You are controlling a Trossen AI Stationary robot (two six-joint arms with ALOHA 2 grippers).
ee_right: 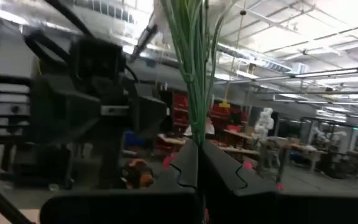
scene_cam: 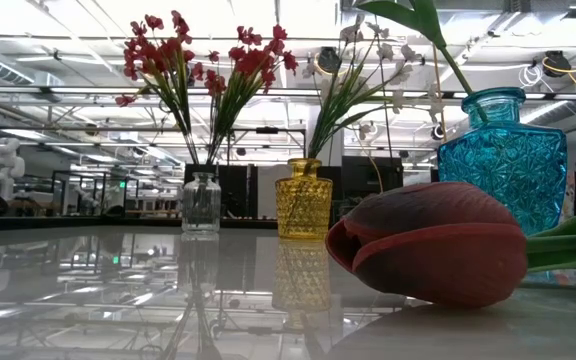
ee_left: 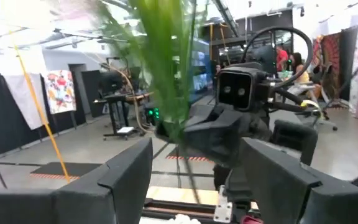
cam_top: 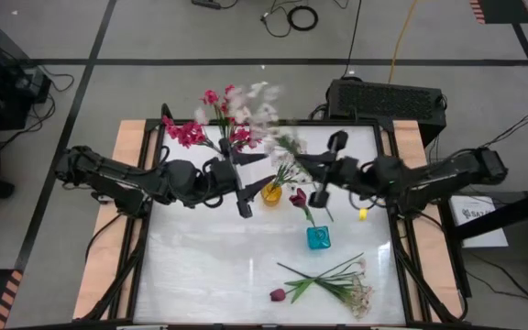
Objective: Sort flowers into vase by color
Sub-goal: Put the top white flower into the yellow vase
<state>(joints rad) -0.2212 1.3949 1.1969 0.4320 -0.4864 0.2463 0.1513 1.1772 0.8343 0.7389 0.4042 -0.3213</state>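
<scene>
Right tool (ee_right: 199, 163) is clenched on a white sprig (cam_top: 262, 108) up over the yellow vase (cam_top: 271, 193), left tool (cam_top: 243, 188) hangs released close by, so they could easily clip each other and drop it.

Grey floor (cam_top: 200, 37), black tape lines; ceiling strip lights (scene_cam: 88, 20).

Magenta-pink sprigs (cam_top: 188, 131) stand upright in a clear glass vase (scene_cam: 201, 203) at far left, blossoms fanned out. White-blossomed sprigs (scene_cam: 363, 70) stand in a yellow vase (cam_top: 271, 193) at centre, stems leaning. One dark maroon tulip (cam_top: 298, 197) stands in a blue vase (cam_top: 318, 237), just right of the yellow one. On the near right of the table lie loose sprigs: a maroon tulip bud (cam_top: 278, 294) on its side, and white-blossomed stems (cam_top: 351, 286) sprawled beside it.
</scene>
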